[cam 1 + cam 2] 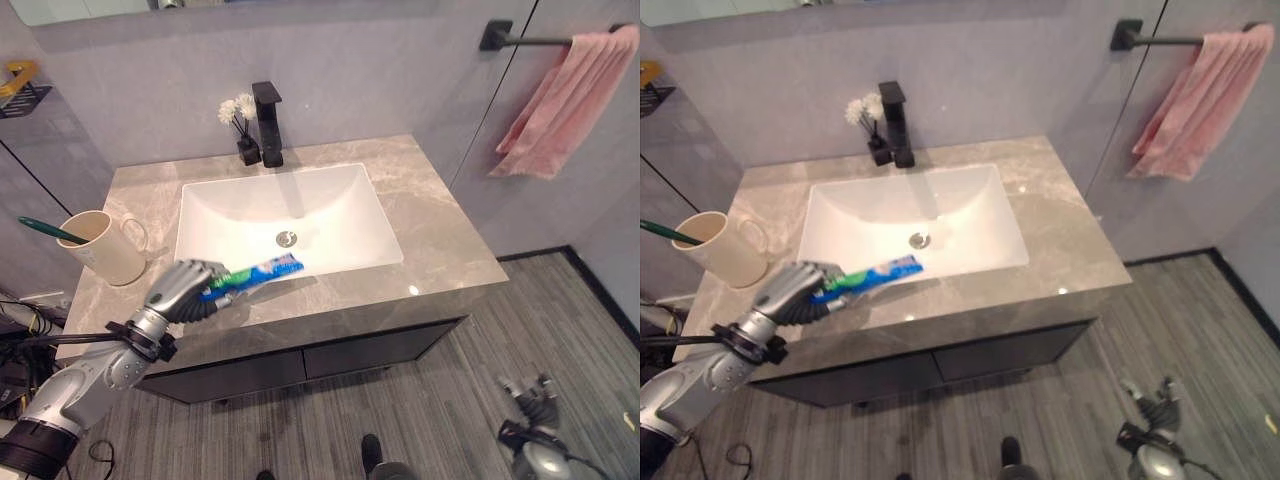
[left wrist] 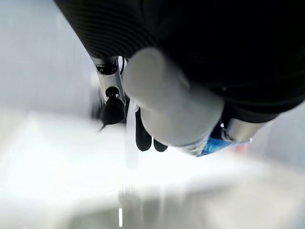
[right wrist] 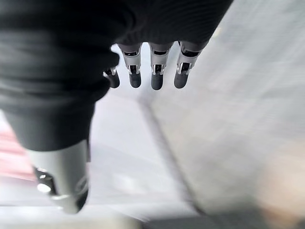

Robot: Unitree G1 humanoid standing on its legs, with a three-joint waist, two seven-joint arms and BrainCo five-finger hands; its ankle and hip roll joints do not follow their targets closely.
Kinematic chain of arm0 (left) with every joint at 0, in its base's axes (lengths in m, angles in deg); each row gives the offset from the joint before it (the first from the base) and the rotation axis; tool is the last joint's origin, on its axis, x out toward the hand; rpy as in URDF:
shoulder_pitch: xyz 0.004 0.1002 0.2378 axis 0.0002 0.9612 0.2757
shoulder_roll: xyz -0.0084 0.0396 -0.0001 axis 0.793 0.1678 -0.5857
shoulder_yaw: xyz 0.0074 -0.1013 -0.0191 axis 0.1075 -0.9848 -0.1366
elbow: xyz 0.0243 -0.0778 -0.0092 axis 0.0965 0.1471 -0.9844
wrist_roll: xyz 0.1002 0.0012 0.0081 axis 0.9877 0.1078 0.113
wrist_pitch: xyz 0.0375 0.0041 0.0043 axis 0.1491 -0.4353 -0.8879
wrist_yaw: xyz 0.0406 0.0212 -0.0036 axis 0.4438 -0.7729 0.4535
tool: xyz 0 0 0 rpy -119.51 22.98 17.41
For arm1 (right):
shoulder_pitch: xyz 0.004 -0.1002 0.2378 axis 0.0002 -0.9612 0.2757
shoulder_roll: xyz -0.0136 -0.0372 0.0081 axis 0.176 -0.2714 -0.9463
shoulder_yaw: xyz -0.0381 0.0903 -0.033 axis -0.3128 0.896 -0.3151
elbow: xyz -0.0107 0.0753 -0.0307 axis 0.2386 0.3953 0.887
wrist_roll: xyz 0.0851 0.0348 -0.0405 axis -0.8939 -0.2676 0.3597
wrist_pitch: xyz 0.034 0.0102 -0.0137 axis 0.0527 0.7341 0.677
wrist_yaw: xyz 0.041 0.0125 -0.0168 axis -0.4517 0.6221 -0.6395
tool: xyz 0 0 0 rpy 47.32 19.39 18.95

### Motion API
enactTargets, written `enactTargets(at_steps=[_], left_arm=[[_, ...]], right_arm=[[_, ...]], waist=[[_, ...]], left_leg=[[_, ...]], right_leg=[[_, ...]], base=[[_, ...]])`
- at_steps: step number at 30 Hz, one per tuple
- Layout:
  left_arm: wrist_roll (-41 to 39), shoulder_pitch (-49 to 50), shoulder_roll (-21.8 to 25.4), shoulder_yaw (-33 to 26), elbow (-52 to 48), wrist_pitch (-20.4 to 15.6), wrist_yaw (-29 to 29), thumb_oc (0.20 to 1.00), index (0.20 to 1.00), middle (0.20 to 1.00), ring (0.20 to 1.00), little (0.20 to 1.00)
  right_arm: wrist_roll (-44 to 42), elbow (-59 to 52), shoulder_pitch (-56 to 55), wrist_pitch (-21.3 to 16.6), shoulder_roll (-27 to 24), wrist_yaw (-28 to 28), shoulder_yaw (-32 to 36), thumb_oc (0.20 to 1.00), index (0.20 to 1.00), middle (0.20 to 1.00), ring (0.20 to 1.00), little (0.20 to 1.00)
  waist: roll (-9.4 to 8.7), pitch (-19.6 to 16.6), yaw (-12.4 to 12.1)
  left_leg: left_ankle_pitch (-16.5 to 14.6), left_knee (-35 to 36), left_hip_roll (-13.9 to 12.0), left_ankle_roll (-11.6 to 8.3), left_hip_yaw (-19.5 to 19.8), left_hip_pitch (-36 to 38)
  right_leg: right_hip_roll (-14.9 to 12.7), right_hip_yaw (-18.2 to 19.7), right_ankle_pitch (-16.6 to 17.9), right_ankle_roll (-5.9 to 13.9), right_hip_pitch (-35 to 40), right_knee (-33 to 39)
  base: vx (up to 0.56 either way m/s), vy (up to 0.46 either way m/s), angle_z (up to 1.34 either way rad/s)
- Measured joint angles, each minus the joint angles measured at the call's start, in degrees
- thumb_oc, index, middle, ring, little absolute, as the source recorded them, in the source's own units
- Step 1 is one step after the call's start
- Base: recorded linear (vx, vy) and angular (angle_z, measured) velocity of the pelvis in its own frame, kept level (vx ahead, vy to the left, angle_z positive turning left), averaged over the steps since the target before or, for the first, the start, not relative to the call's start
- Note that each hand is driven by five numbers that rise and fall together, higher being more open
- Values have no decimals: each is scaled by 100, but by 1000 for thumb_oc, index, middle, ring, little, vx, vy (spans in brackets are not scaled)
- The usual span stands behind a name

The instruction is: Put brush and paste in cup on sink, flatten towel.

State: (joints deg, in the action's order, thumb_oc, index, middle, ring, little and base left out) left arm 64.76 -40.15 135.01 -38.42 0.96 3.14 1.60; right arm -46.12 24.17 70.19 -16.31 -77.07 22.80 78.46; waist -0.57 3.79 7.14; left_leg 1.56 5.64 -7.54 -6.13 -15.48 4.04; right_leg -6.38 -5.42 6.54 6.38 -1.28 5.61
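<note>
Gripping the blue-and-green toothpaste tube [image 1: 252,276], the left hand [image 1: 185,289] has its fingers curled round it above the grey marble counter [image 1: 440,240], just beside the white basin [image 1: 330,215]. Nearby a beige cup [image 1: 108,247] holds the toothbrush [image 1: 50,231]. A pink towel [image 1: 565,100] hangs bunched on the wall bar [image 1: 525,40]. Low over grey plank flooring [image 1: 420,420], the right hand [image 1: 530,400] hangs with relaxed fingers, holding nothing.

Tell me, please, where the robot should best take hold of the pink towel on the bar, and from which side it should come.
Grip the pink towel at its bunched lower corner, which hangs free, coming from below and in front. The towel hangs crooked from the bar, gathered toward the bar's right end, so I judge that pulling the corner sideways along the bar would spread it. The right hand hangs low and open.
</note>
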Motion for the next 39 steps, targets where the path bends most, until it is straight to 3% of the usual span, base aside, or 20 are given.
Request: enactTargets(at_steps=[2,7,11,12,13,15,17,18,20,22,26,32,38,39], left_arm=[[-86,-56,-509,-655,-364,73,-531,200,200,200,200,200],[-115,-408,-830,-841,-999,207,-912,200,200,200,200,200],[-219,-1077,-875,-629,-1152,181,-913,200,200,200,200,200],[-317,-1329,-894,-475,-1153,197,-907,200,200,200,200,200],[-317,-1329,-894,-475,-1153,197,-907,200,200,200,200,200],[-587,-1819,-837,174,-1150,101,-767,200,200,200,200,200],[-614,-1887,-827,361,-1191,-11,-633,200,200,200,200,200],[-788,-1837,-870,436,-1230,-41,-567,200,200,200,200,200],[-1153,-1837,-1071,633,-1225,-18,-477,200,200,200,200,200],[-1452,-1796,-1128,832,-1236,-28,-348,200,200,200,200,200],[-1870,-1679,-1072,833,-1187,-31,-130,200,200,200,200,200],[-2166,-1351,-1062,835,-1168,-28,29,200,200,200,200,200],[-2348,-1265,-1035,834,-1069,-28,205,200,200,200,200,200],[-2363,-1255,-1031,833,-1066,-29,210,200,200,200,200,200]], right_arm=[[505,-1082,-51,-94,-292,374,195,1000,1000,1000,1000,1000],[826,-2327,425,-167,-572,335,-16,1000,1000,1000,1000,1000],[596,-2862,1402,-134,-1139,-369,-1279,1000,1000,1000,1000,1000],[215,-3002,1813,-119,-1181,-692,-1787,1000,1000,1000,1000,1000],[215,-3002,1813,-119,-1181,-692,-1787,1000,1000,1000,1000,1000],[-840,-3032,3133,-30,-1364,-1532,-3400,1000,1000,1000,1000,1000],[-989,-3070,3501,38,-1418,-1851,-3758,1000,1000,1000,1000,1000],[-1327,-3005,3846,108,-1303,-1959,-4096,1000,1000,1000,1000,1000],[-2010,-2800,4158,86,-447,-2040,-4127,1000,1000,1000,1000,1000],[-2438,-2738,4338,110,32,-2149,-4419,1000,1000,1000,1000,1000],[-2910,-2521,4926,148,264,-2282,-4757,1000,1000,1000,1000,1000],[-3427,-2308,5191,156,645,-2281,-4744,1000,1000,1000,1000,1000],[-3479,-2308,5385,107,845,-2273,-4746,1000,1000,1000,1000,1000],[-3479,-2307,5400,102,892,-2270,-4742,511,511,511,511,511]], waist=[[-57,-152,25],[-161,-367,5],[-223,-406,-9],[-236,-421,-26],[-236,-421,-26],[-280,-452,-101],[-293,-460,-242],[-290,-458,-376],[-298,-465,-422],[-302,-454,-645],[-325,-440,-773],[-463,-361,-970],[-580,-220,-1178],[-588,-208,-1197]], left_leg=[[-2,0,2,-1,-5,7],[-10,-2,3,-10,-67,97],[-7,-3,3,-11,-115,179],[-7,-2,6,-11,-115,186],[-7,-2,6,-11,-115,186],[-3,-4,14,-11,-124,206],[3,-5,17,-20,-102,189],[2,-4,19,-17,-89,172],[3,-16,15,-16,-64,188],[8,-30,29,-12,-13,153],[20,-29,98,18,103,82],[35,-29,208,70,292,-23],[45,-30,248,86,403,-115],[43,-30,255,88,407,-116]], right_leg=[[-4,9,-5,6,3,-1],[33,64,11,-9,51,-2],[44,146,50,-17,107,-43],[44,146,52,-17,126,-45],[44,146,52,-17,126,-45],[40,165,61,-16,119,-46],[35,149,64,-15,123,-47],[18,129,72,-15,129,-49],[35,103,71,-17,132,-47],[19,30,72,-19,135,-49],[-66,-101,54,-10,138,-49],[-189,-270,16,48,147,-49],[-233,-373,-2,70,132,-51],[-241,-391,-4,72,132,-50]], base=[[-30,39,-2],[-23,36,-7],[-54,37,-7],[-51,46,-2],[-46,42,-2],[-54,44,-2],[-28,47,3],[-31,60,2],[-27,56,8],[-7,57,14],[-8,75,16],[7,99,17],[7,59,10],[26,88,6]])
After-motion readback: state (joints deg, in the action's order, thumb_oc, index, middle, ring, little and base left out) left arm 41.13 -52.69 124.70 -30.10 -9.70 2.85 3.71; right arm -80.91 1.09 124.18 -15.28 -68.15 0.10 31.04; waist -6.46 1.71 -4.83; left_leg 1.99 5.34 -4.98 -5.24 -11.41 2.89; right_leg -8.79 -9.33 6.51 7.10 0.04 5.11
